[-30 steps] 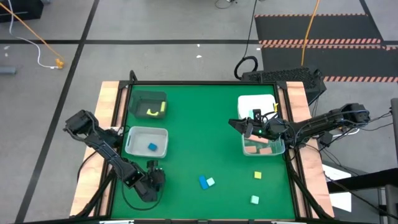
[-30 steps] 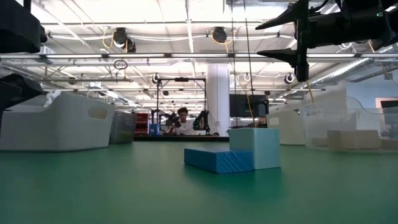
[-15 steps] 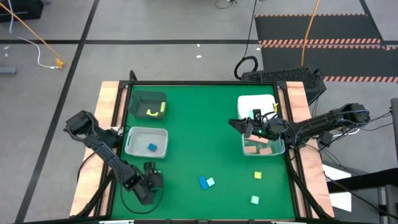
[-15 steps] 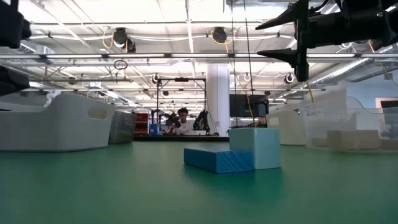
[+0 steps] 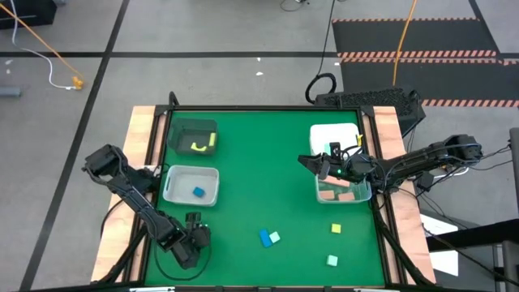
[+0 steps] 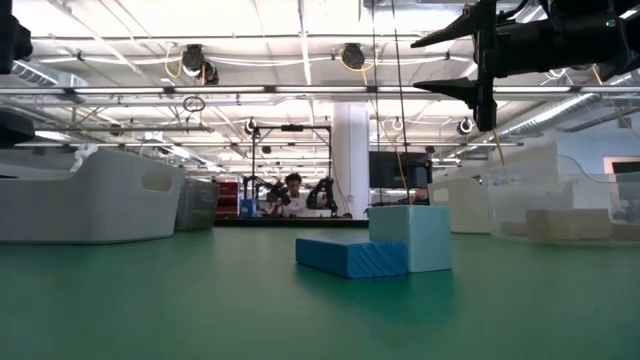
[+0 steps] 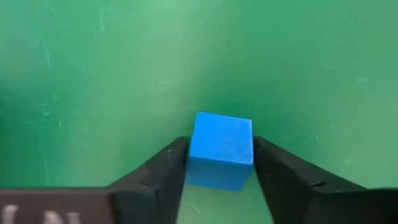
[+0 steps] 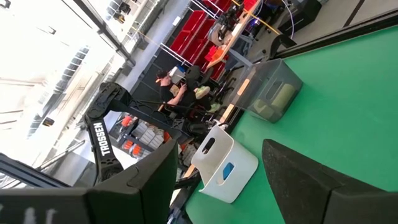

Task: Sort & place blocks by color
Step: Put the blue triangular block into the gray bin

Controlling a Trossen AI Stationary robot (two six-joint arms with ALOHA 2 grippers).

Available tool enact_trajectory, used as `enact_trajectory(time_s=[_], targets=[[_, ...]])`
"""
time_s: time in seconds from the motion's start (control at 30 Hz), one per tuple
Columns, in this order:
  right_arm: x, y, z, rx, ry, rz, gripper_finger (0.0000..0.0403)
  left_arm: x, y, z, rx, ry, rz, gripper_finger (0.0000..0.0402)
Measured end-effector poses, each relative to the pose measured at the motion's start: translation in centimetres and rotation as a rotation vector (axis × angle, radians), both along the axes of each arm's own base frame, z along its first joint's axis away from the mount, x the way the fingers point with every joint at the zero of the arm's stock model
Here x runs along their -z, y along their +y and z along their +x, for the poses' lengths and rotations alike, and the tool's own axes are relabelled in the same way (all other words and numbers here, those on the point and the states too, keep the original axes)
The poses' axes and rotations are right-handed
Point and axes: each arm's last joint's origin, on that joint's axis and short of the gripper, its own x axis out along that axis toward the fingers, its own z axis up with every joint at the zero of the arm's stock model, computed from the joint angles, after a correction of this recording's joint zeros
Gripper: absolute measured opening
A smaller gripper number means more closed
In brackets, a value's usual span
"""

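My left pincer (image 5: 195, 239), near the table's front-left corner, has a blue cube (image 7: 220, 149) squarely between both fingers, white bin (image 5: 191, 185) with its blue block just behind; right pincer (image 5: 318, 165) hangs open-jawed over the clear bin (image 5: 344, 191).

A matt blue cube (image 7: 221, 149) sits on the table's (image 7: 298, 68) scuffed, slightly glossy green surface.

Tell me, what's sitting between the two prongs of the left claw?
A blue cube, between the left claw's fingers on the green table; the left wrist view shows it.
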Motion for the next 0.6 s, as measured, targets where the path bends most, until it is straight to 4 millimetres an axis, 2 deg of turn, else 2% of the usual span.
enact_trajectory(time_s=[0.1,0.4,0.5,0.6], targets=[[0.0,0.0,0.0,0.0,0.0,0.0,0.0224,0.0,0.2,0.3,-0.005,-0.001,0.002,0.0132],[0.0,0.0,0.0,0.0,0.001,0.0,0.0224,-0.3,1.5,1.6,-0.035,-0.017,0.004,0.0132],[0.0,0.0,0.0,0.0,0.0,0.0,0.0224,-1.5,2.3,2.4,-0.025,-0.064,-0.013,0.0132],[0.0,0.0,0.0,0.0,0.001,0.0,0.0224,-3.6,3.6,2.9,-0.021,-0.165,-0.01,0.0132]])
